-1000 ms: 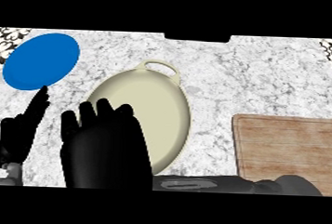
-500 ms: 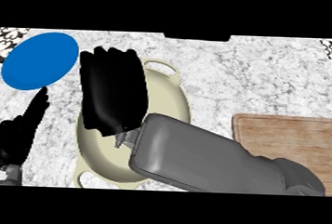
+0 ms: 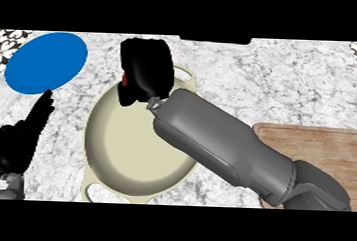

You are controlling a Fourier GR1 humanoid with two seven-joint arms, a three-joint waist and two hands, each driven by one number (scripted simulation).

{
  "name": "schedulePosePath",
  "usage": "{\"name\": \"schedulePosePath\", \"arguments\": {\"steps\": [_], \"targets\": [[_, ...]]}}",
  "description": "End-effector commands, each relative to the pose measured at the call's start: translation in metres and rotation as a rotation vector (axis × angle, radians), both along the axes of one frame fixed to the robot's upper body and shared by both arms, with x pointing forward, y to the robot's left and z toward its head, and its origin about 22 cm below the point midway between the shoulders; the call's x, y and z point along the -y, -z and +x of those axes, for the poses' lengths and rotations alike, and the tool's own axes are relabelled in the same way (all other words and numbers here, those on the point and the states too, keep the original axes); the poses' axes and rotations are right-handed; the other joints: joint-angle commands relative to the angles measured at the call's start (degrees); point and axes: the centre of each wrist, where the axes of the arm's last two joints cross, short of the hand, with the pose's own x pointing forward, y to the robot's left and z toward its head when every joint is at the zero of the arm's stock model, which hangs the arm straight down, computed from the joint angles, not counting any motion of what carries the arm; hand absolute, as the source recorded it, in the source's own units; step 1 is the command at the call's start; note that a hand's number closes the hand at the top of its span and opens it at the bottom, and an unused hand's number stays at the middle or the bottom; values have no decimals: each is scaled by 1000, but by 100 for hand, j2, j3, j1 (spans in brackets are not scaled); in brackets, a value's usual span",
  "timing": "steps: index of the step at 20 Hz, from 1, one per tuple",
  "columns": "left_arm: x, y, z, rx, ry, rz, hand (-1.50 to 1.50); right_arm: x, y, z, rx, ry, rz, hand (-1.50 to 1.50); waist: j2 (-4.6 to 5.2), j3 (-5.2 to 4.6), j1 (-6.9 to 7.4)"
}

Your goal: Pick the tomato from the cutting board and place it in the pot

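The cream pot (image 3: 136, 156) with two loop handles sits at the centre of the marble counter. My right hand (image 3: 146, 66) hangs over the pot's far rim, fingers curled downward. A sliver of the red tomato (image 3: 125, 79) peeks out at the hand's left edge; the rest is hidden inside the hand. The grey right forearm crosses the pot's right side from the lower right. The wooden cutting board (image 3: 321, 142) lies at the right with nothing showing on its visible part. My left hand (image 3: 22, 137) rests open at the left edge, fingers up.
A blue plate (image 3: 47, 63) lies at the far left of the counter, just beyond the left hand's fingertips. A patterned floor shows past the counter's far corners.
My right hand has risen from the near edge and travelled away from me across the pot to its far rim; the forearm now spans the pot. The left hand stays put.
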Motion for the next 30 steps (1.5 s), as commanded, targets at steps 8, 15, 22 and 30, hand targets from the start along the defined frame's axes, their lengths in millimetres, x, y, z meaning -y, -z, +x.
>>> {"name": "schedulePosePath", "arguments": {"steps": [8, 15, 22, 30], "targets": [[11, -3, 11, 20, 40, 4, 0, 17, 24, 27, -149, -23, 189, -150, 52, -1, 202], [4, 13, 6, -6, 26, -11, 0, 15, 5, 21, 15, -101, 501, -150, 37, 5, 97], [-23, 11, 5, 1, -21, -11, 0, 14, -12, 11, -14, -144, 760, -150, -12, 1, -69], [-10, 7, -17, -10, -45, -4, 0, 68, 24, 5, -135, -248, 863, -150, -71, 12, -300]]}}
